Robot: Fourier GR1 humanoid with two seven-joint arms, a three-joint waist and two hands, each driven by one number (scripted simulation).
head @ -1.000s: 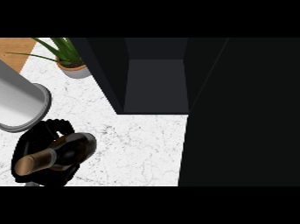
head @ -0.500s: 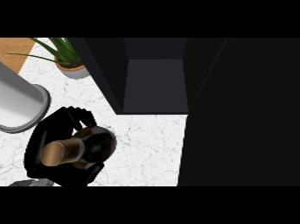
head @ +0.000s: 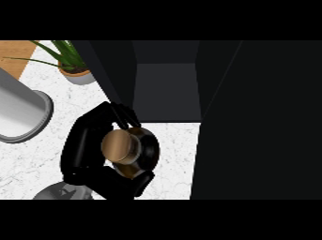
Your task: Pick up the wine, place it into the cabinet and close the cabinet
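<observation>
I see the wine bottle (head: 119, 146) from above, as a round brown top with a dark body under it. My left hand (head: 82, 149) is shut on it, black fingers curled round its left and lower sides, and a bit of grey wrist shows at the bottom edge. Hand and bottle hover over the white marble counter (head: 32, 161), just in front of the dark cabinet's (head: 167, 89) open mouth and a little left of it. The cabinet door (head: 267, 122) stands open as a wide black panel on the right. My right hand does not show.
A thick grey cylinder (head: 11, 105) slants in from the left edge, with no hand visible on it. A potted green plant (head: 73, 70) stands at the back, left of the cabinet. Wooden surface (head: 4, 49) shows at the top left.
My left hand has carried the bottle to the right and farther from me, toward the cabinet's opening. The bottle's top now points more straight at me.
</observation>
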